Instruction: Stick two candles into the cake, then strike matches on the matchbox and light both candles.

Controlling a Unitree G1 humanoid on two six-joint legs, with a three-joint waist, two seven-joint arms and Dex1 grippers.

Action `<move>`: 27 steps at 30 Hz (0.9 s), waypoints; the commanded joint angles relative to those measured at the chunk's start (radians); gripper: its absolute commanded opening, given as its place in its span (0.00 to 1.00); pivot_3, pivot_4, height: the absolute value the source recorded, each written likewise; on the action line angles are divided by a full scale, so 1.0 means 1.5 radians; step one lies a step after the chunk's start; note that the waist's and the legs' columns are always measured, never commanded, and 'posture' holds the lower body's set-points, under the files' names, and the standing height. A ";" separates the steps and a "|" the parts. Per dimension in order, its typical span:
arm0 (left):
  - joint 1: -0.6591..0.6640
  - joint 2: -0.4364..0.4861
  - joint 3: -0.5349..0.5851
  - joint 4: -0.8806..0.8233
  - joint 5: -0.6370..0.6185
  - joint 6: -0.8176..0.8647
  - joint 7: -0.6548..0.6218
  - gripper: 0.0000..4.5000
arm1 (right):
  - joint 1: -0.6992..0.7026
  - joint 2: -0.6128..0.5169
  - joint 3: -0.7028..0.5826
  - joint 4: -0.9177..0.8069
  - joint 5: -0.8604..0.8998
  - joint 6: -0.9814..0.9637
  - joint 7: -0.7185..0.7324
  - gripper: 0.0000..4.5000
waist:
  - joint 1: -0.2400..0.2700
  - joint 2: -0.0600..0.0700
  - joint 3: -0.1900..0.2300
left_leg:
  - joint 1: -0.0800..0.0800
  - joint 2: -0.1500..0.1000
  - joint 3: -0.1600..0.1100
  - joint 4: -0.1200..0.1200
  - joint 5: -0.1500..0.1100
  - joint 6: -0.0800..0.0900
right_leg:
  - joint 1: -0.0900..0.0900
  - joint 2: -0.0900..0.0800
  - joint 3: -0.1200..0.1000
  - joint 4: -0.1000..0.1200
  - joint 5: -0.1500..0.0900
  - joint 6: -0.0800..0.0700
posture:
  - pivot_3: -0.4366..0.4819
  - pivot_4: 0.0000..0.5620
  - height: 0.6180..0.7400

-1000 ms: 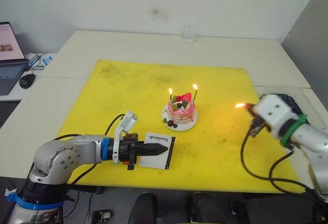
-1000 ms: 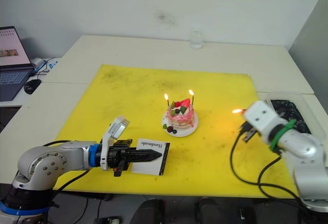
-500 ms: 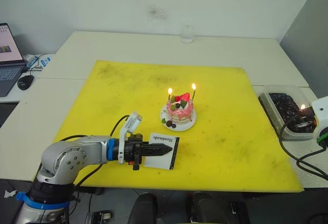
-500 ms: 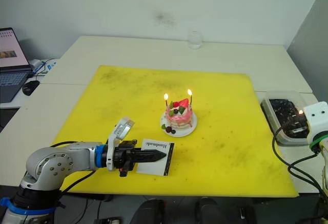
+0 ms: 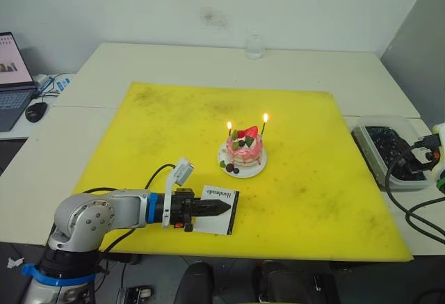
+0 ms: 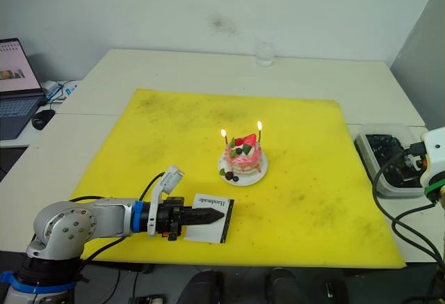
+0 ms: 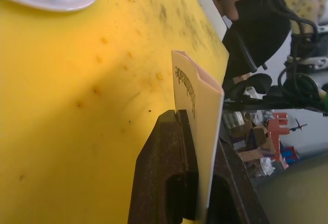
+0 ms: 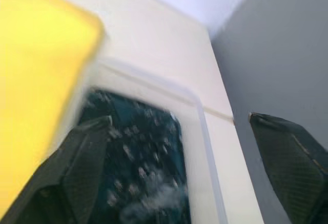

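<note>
Small round pink layered cake (image 5: 244,149) topped with strawberry and berries, sitting on a small white plate (image 5: 243,165) near the middle of the big yellow mat (image 5: 174,130). Two very thin candles (image 5: 263,126) planted upright in the top of it, one toward each side, each tipped with a small flame. Colours of the candle stems too fine to tell.

Down at the near edge of the mat: flat white rectangular matchbox (image 5: 218,211) with a black edge and "Handmade" print, just in front of the cake's plate. Left gripper (image 5: 213,208) lying low along the mat, black fingers (image 7: 165,183) closed tight on the matchbox, one finger on each flat face, box standing on edge between them in the left wrist view (image 7: 199,126).

Off the mat's right side: clear rectangular plastic tray (image 6: 380,179) with dark contents, resting on the pale tabletop (image 5: 208,60). Right gripper (image 8: 184,167) poised right above that tray, fingers spread wide apart, nothing between them; dark contents of the tray (image 8: 138,167) in plain sight through the gap.

Far back on the table, a small clear glass (image 5: 255,46). At the left edge, an open laptop (image 5: 14,74) with a dark mouse (image 5: 35,110) beside it.
</note>
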 commanded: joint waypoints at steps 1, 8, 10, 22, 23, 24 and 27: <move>-0.007 -0.027 0.031 0.010 -0.049 0.059 0.085 0.00 | 0.030 -0.019 -0.019 -0.120 0.108 0.044 0.085 1.00 | 0.000 0.000 0.000 | 0.000 0.000 0.000 0.000 0.000 0.000 | 0.000 0.000 0.000 0.000 0.000 0.000 | 0.48 0.27 1.00; -0.018 -0.080 0.034 0.044 -0.060 0.109 0.173 0.00 | 0.134 -0.059 0.017 -0.305 0.296 0.193 0.174 1.00 | 0.001 0.000 0.000 | 0.000 0.000 0.000 0.000 0.000 0.000 | 0.001 0.000 0.000 0.000 0.000 0.000 | 0.48 0.27 1.00; -0.023 -0.087 0.022 0.045 -0.045 0.105 0.178 0.00 | 0.132 -0.061 0.034 -0.324 0.318 0.215 0.164 1.00 | 0.001 0.000 0.000 | 0.001 0.000 0.000 0.000 0.000 0.000 | 0.001 -0.001 0.000 0.000 0.001 0.001 | 0.48 0.27 1.00; -0.041 -0.028 0.033 0.000 -0.047 0.112 0.148 0.81 | 0.137 -0.099 0.061 -0.349 0.351 0.237 0.156 1.00 | 0.002 0.000 0.000 | 0.001 -0.001 -0.001 0.000 0.000 0.001 | 0.002 -0.001 -0.001 -0.001 0.000 0.001 | 0.48 0.27 1.00; -0.041 -0.020 0.037 -0.004 -0.053 0.112 0.144 0.87 | 0.137 -0.102 0.059 -0.349 0.354 0.237 0.157 1.00 | 0.001 0.000 0.000 | 0.002 -0.001 -0.001 0.000 0.000 0.001 | 0.002 -0.001 -0.001 -0.001 0.000 0.001 | 0.48 0.27 1.00; -0.041 0.001 0.049 -0.015 -0.060 0.114 0.138 0.93 | 0.133 -0.109 0.056 -0.346 0.358 0.235 0.161 1.00 | 0.001 0.000 0.000 | 0.002 -0.001 -0.001 0.000 0.000 0.001 | 0.002 -0.001 -0.001 -0.001 0.000 0.001 | 0.48 0.27 1.00; -0.033 0.076 0.065 -0.062 -0.048 0.084 0.097 0.93 | 0.123 -0.133 0.051 -0.334 0.357 0.221 0.178 1.00 | 0.000 -0.001 0.000 | 0.002 -0.001 -0.001 0.000 0.000 0.001 | 0.001 -0.001 -0.001 0.000 0.000 0.000 | 0.48 0.27 1.00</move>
